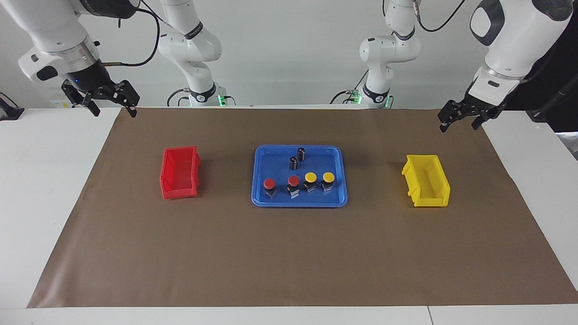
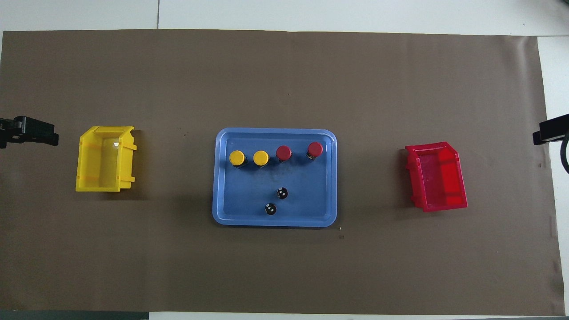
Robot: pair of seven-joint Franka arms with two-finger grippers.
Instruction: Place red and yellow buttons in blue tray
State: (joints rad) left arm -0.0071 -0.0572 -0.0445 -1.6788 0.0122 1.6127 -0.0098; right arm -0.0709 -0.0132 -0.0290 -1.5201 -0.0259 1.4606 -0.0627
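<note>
Red and yellow buttons [image 1: 298, 182] all four stand upright in a row inside the blue tray [image 1: 271, 199], so the job looks done; the only risk I see is my arm swinging back low and tipping one, or the two dark cylinders [image 1: 297, 158] beside them. Left gripper [image 1: 465, 116] and right gripper [image 1: 100, 100] hang released and empty over the brown mat's [image 1: 289, 253] corners, and there's wide bare mat between tray, yellow bin [image 1: 426, 181] and red bin [image 1: 179, 173].

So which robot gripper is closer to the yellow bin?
Left. The left gripper hangs above the table's end just past the yellow bin; the right gripper waits at the other end.
</note>
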